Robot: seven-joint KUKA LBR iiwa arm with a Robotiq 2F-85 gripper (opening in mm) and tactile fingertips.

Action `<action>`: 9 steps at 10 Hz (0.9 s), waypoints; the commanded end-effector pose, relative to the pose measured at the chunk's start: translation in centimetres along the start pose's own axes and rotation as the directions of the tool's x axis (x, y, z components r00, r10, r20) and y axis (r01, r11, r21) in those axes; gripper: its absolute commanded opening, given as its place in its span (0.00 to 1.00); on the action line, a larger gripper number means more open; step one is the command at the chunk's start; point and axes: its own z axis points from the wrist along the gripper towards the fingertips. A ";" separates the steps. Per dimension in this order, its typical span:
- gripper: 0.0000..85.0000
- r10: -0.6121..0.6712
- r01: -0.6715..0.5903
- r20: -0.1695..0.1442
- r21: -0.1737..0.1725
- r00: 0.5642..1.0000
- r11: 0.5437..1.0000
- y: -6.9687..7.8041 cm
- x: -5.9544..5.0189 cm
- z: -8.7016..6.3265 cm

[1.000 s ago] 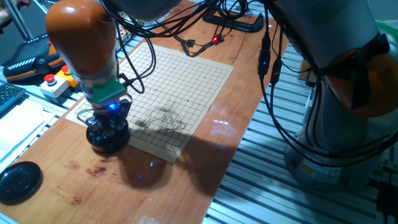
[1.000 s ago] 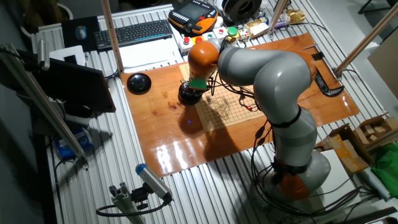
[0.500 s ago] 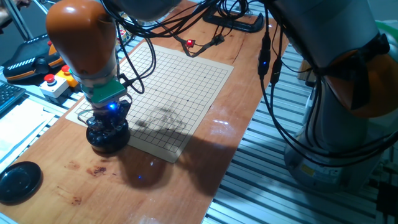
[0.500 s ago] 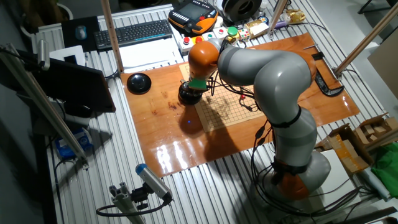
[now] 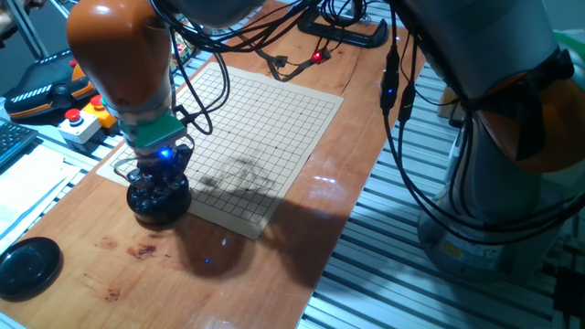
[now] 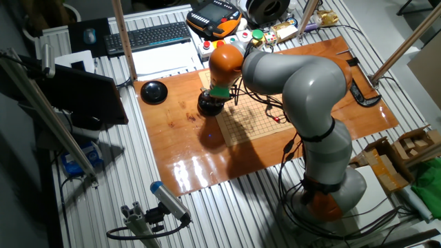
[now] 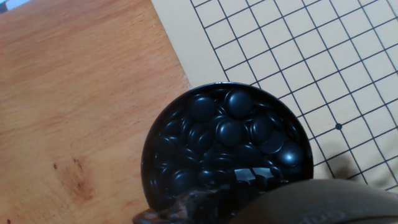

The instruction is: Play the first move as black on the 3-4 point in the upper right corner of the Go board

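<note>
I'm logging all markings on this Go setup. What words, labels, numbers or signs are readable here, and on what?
None can be read.
Go board: only grid lines and a star dot, no text.
Bowl of black stones: no marking.
Keyboard and orange pendant: any lettering too small and blurred to read.

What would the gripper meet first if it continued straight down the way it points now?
Most likely the heap of black stones in the open bowl, since the gripper hangs directly above it. Its jaws are not visible.
</note>
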 end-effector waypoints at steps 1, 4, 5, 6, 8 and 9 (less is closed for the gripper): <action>0.01 0.001 -0.001 0.000 -0.001 1.000 1.000 0.0 -0.1 -0.2; 0.01 0.018 -0.018 -0.004 -0.014 1.000 1.000 0.1 -0.4 -0.9; 0.01 0.018 -0.018 -0.004 -0.014 1.000 1.000 0.2 -0.3 -0.9; 0.01 0.019 -0.019 -0.008 -0.022 1.000 1.000 0.2 -0.3 -1.0; 0.01 0.018 -0.018 -0.006 -0.029 1.000 0.999 0.2 -0.3 -1.2; 0.01 0.015 -0.015 -0.004 -0.029 1.000 0.999 0.1 -0.2 -1.4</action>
